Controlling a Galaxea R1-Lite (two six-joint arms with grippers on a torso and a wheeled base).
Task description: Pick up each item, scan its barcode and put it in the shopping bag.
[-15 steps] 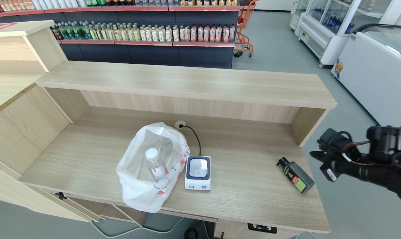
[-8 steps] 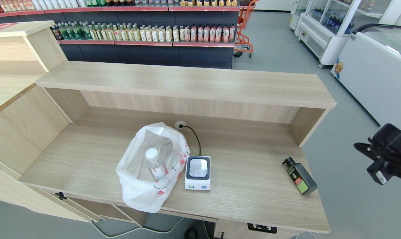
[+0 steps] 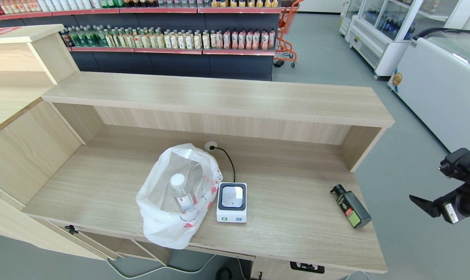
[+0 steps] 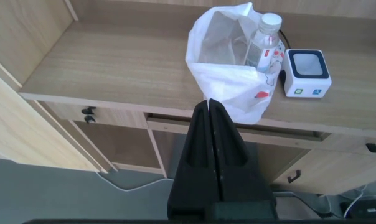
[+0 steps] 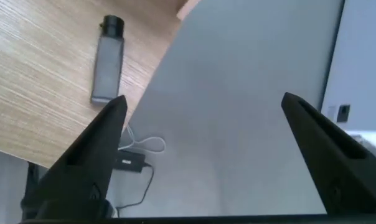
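A dark bottle [image 3: 351,206] with a green label lies flat near the counter's right edge; it is also in the right wrist view [image 5: 107,62]. My right gripper [image 3: 429,181] hangs open over the floor, right of the counter and apart from the bottle, its fingers spread wide [image 5: 203,102]. The white shopping bag [image 3: 178,194] stands open on the counter with a clear water bottle [image 3: 181,193] upright inside. The white scanner [image 3: 232,202] sits just right of the bag. My left gripper [image 4: 208,102] is shut and empty, higher than the counter top, in front of the bag [image 4: 222,56].
The wooden counter [image 3: 289,229] has a raised ledge [image 3: 219,97] behind and a side panel [image 3: 361,146] at its right end. A black cable [image 3: 229,159] runs from the scanner to a hole at the back. Freezers [image 3: 441,81] stand on the right.
My right arm has pulled away from the dark bottle to the right, off the counter, and turned. The bottle shifted slightly right early on, then lay still.
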